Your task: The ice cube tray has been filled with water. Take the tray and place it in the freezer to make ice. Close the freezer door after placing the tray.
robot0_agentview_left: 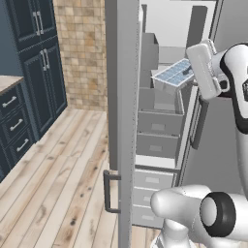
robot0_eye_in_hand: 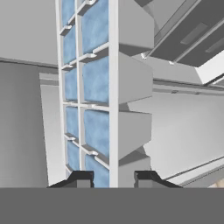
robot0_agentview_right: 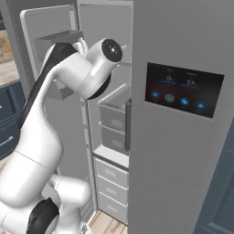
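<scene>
Jaws clamped on ice cube tray (robot0_agentview_left: pixel 174 72), arm raised into freezer (robot0_agentview_left: pixel 160 126)

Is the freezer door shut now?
No, the freezer door stands open, and grey drawers show inside the freezer.

I see the tray (robot0_agentview_left: pixel 173 72) held inside the open freezer (robot0_agentview_left: pixel 160 145), above the drawers (robot0_agentview_left: pixel 157 123). The freezer door (robot0_agentview_left: pixel 123 121) stands open to its left, cabinets (robot0_agentview_left: pixel 34 72) further left. The display door (robot0_agentview_right: pixel 183 137) is shut, right of the drawers.
</scene>
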